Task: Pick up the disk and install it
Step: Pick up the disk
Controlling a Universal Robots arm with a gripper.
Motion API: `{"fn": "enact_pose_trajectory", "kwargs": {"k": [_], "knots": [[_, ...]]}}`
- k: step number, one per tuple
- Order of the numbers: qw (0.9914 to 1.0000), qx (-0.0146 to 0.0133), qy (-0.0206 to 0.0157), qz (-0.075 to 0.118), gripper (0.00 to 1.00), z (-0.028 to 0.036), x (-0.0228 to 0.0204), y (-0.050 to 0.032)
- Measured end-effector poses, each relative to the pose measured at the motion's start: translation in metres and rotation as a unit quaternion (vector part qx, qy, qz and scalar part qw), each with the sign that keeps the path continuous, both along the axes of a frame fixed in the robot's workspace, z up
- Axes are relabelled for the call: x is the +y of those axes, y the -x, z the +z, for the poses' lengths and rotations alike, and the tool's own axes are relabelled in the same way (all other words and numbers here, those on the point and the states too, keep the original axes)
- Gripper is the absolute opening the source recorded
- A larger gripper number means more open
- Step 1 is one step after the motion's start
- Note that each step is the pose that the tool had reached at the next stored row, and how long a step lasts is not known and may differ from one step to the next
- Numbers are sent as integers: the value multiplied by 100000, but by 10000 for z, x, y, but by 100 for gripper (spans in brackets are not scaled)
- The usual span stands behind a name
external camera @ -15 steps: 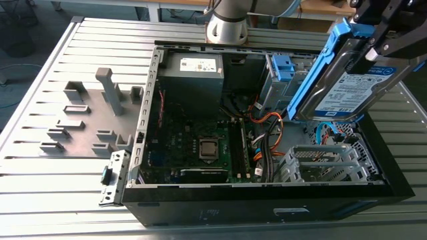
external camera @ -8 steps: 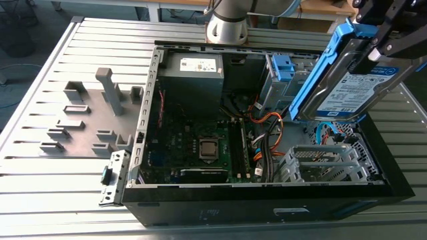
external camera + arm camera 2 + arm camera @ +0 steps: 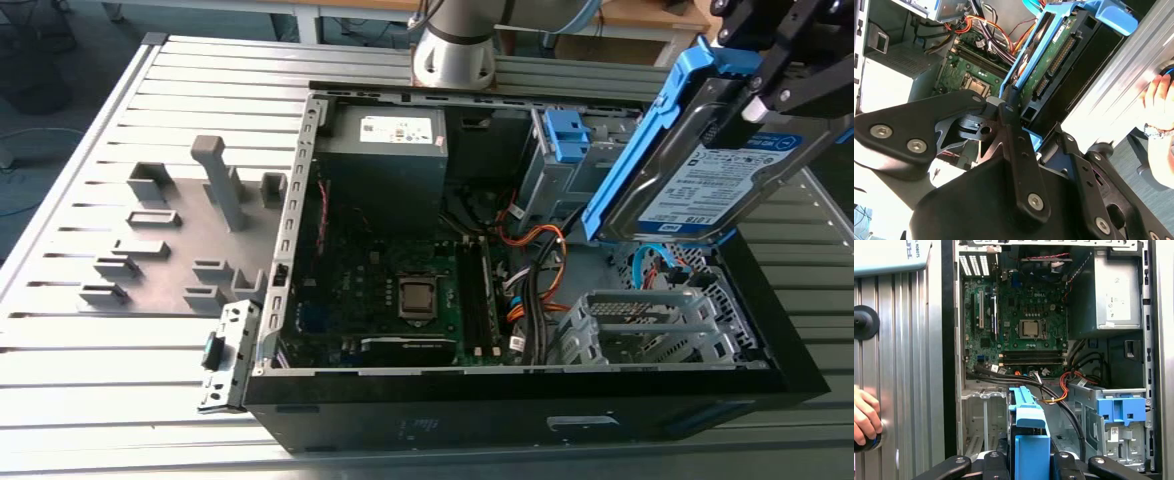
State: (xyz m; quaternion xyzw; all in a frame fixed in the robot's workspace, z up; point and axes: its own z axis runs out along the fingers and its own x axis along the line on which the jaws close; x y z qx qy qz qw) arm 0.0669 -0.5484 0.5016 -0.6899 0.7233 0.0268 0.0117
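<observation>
The disk [image 3: 701, 175], silver with a white-and-blue label and blue side rails, hangs tilted above the open computer case [image 3: 287, 260] at the exterior view's right. My gripper [image 3: 750, 95] is shut on its upper end, black fingers clamping its flat faces. In the second wrist view the disk [image 3: 1051, 57] shows its green circuit side and connector edge just beyond my gripper [image 3: 1021, 107]. In the first wrist view the disk's blue rail [image 3: 1029, 432] sticks out between the fingers [image 3: 996, 462], above the case's drive area.
Inside the case lie the motherboard [image 3: 400, 290], a grey power-supply box [image 3: 387, 150], orange and black cables [image 3: 534, 250], a bare blue bracket [image 3: 1120, 409] and a metal drive cage [image 3: 641, 325]. Grey fixtures [image 3: 220, 180] stand on the slatted table. A person's hand [image 3: 865, 420] rests beside the case.
</observation>
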Motion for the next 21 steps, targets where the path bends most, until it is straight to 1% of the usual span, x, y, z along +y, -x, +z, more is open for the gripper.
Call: {"fn": "enact_pose_trajectory", "kwargs": {"k": [21], "knots": [[100000, 0, -4, 1, 36, 0, 0, -99]]}}
